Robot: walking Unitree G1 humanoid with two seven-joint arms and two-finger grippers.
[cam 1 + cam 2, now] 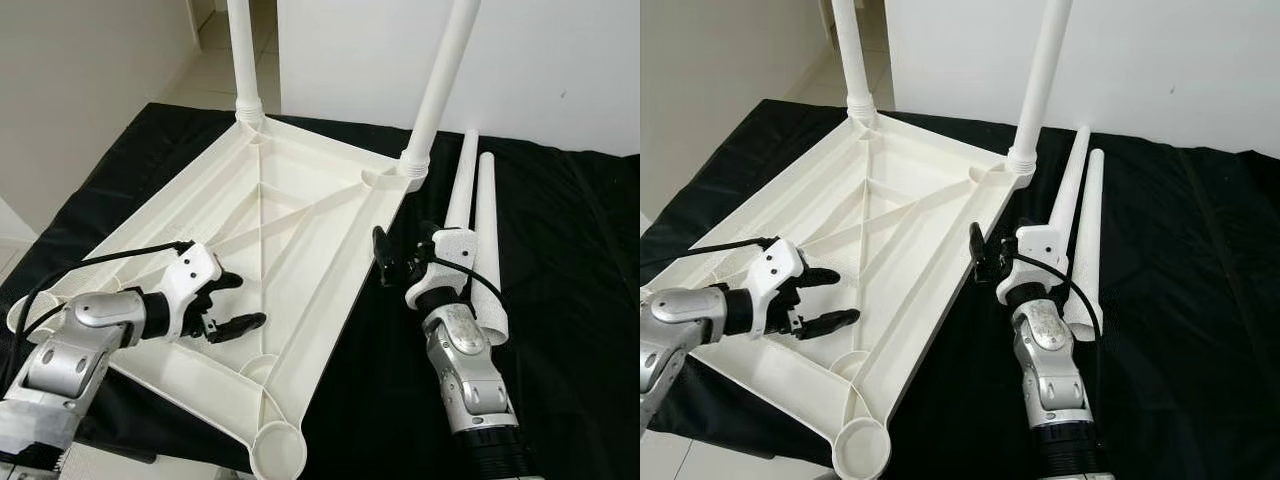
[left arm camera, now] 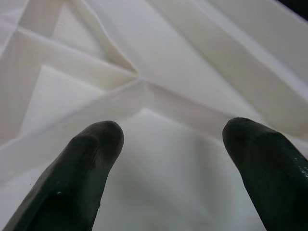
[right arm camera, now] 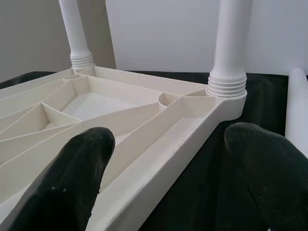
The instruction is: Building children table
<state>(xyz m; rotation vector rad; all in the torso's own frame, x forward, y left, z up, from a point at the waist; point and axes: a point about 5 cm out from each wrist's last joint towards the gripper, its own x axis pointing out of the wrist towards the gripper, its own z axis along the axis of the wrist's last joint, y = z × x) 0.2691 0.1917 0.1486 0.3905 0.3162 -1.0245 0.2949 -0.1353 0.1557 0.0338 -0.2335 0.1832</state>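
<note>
A white plastic tabletop (image 1: 330, 300) lies upside down on a black cloth, its ribbed underside facing up. Two white legs stand screwed into its far corners, one at the far left (image 1: 241, 50) and one at the far right (image 1: 443, 75). Two loose legs (image 1: 487, 230) lie side by side on the cloth to the right. An empty round socket (image 1: 278, 447) shows at the near corner. My left gripper (image 1: 248, 300) hovers open over the ribs (image 2: 139, 82) near the tabletop's left side. By the tabletop's right edge, my right gripper (image 1: 400, 245) is open and empty, just beside the loose legs.
The black cloth (image 1: 570, 300) covers the work table under everything, with free room on the right. A white wall stands close behind the far legs. A tiled passage (image 1: 215, 60) opens at the far left. The cloth's near-left edge is above bare floor.
</note>
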